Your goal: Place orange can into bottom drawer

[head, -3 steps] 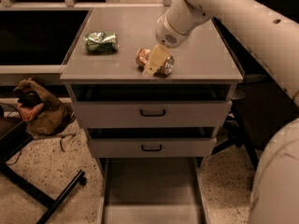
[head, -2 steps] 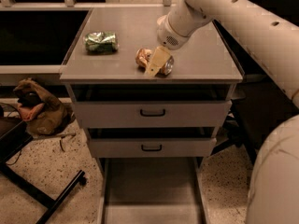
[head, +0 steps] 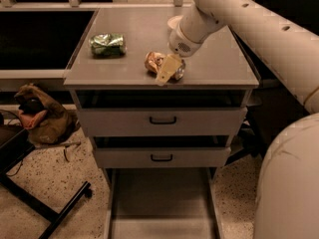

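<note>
The orange can [head: 153, 61] lies on its side on the grey cabinet top [head: 219, 63], near the front edge at the middle. My gripper [head: 167, 70] comes down from the upper right and sits right over the can, covering its right half. The bottom drawer [head: 162, 200] is pulled out below the cabinet front, and its flat grey floor is bare.
A crushed green can [head: 107, 44] lies on the left of the cabinet top. A white bowl [head: 174, 20] peeks out behind my arm. Two shallower drawers with black handles [head: 162, 120] sit above. A brown bag [head: 39, 117] and a black chair base [head: 47, 205] are on the floor to the left.
</note>
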Controlling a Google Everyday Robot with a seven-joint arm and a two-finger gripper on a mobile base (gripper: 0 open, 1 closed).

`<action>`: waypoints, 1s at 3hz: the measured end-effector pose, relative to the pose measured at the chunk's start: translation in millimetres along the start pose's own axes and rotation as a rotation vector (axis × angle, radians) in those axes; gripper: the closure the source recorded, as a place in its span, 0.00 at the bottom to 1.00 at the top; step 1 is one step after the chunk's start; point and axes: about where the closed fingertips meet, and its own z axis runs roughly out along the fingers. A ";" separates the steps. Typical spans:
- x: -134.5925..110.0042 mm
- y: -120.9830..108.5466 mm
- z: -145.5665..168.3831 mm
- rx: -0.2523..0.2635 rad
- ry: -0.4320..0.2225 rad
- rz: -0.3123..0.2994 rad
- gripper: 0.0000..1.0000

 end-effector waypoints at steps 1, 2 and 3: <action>0.1 0.1 0.1 0.000 0.000 0.000 0.39; 0.1 0.1 0.1 0.000 0.000 0.000 0.63; 0.1 0.1 0.1 0.000 0.000 0.000 0.86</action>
